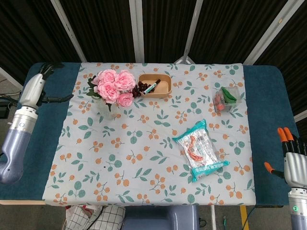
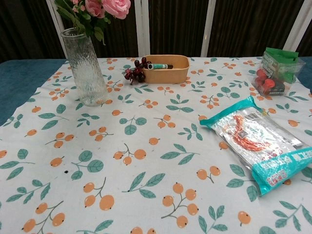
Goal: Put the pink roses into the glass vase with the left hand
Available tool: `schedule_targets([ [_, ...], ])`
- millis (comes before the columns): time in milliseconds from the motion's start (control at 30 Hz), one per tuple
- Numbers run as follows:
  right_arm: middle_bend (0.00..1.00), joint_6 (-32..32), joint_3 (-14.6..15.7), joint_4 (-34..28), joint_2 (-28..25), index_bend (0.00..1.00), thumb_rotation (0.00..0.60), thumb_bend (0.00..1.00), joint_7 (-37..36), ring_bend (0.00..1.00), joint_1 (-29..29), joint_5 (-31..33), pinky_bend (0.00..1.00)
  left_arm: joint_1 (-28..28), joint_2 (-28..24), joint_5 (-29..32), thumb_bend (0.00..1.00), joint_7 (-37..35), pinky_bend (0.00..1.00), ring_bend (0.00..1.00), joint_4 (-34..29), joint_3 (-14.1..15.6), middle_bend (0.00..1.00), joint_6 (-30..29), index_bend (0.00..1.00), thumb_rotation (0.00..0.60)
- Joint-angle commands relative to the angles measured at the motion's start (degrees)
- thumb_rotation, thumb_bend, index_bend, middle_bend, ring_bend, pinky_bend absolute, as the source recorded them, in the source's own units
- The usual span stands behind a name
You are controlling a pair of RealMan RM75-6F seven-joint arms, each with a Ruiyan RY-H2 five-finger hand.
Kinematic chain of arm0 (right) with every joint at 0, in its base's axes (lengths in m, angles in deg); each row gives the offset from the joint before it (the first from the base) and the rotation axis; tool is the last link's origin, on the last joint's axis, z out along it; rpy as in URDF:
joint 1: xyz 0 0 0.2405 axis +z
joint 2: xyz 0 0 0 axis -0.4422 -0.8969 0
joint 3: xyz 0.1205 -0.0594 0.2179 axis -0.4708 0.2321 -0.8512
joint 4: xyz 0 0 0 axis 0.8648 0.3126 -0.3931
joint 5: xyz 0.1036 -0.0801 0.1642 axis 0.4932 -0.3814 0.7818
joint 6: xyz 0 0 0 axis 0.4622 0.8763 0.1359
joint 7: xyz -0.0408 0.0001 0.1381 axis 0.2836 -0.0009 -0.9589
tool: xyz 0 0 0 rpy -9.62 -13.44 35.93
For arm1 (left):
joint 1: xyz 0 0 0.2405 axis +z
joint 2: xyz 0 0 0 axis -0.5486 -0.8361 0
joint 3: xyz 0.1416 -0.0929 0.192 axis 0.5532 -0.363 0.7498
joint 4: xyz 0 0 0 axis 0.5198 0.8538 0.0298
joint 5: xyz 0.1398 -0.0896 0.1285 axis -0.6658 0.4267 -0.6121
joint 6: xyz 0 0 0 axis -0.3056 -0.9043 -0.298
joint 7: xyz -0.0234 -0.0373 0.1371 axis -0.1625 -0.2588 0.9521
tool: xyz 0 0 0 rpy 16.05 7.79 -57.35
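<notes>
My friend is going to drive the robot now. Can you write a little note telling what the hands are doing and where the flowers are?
Left hand: open, holding nothing, out over the blue table edge, apart from the vase.
Right hand: open, idle at the near right corner.
Pink roses: stems inside the glass vase, blooms above its rim, vase upright on the cloth.
Done: roses are in the vase.
Left: nothing obvious; perhaps park the left arm.

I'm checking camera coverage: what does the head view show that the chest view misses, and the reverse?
Only the head view shows the left hand out over the blue mat, holding nothing, and the right hand at the table's near right corner. Only the chest view shows the glass vase side-on, upright. Both show the pink roses in the vase, the tan tray and the snack packet.
</notes>
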Motion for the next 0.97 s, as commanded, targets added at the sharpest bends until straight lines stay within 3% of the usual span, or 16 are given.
schedule_targets([
  [33,0.00,-0.2,0.2,-0.1,-0.1,0.00,0.600,0.21,0.0,0.00,0.1,-0.3,0.01,6.7,-3.1,3.9,0.18,12.2,0.17,0.02,-5.4,4.5,0.16,-9.7,0.24,0.600],
  [200,0.00,-0.2,0.7,-0.7,-0.4,0.00,0.600,0.21,1.1,0.00,0.2,-1.2,0.01,15.6,-1.1,0.0,0.20,21.4,0.17,0.03,-11.4,11.8,0.18,-24.7,0.30,0.600],
  [333,0.00,0.6,1.7,-0.4,-0.5,0.00,0.600,0.21,2.3,0.00,0.4,-4.0,0.01,21.2,3.4,-5.1,0.21,26.1,0.17,0.03,-10.8,17.7,0.17,-33.4,0.29,0.600],
  [567,0.00,0.5,2.7,-1.1,-1.9,0.00,0.600,0.21,2.0,0.00,0.2,-5.4,0.01,24.3,6.3,-9.0,0.21,24.8,0.17,0.02,-6.6,21.1,0.15,-35.0,0.27,0.600],
  [767,0.00,1.2,2.6,-2.2,-2.3,0.00,0.600,0.21,2.7,0.00,0.0,-5.4,0.01,25.3,6.3,-13.1,0.21,18.4,0.17,0.02,-4.1,21.6,0.15,-35.2,0.27,0.600],
  [967,0.00,1.0,2.7,-2.9,-2.5,0.00,0.600,0.21,3.6,0.00,-0.1,-5.1,0.01,26.4,5.7,-15.3,0.20,17.3,0.17,0.02,-3.4,22.0,0.15,-36.2,0.26,0.600],
])
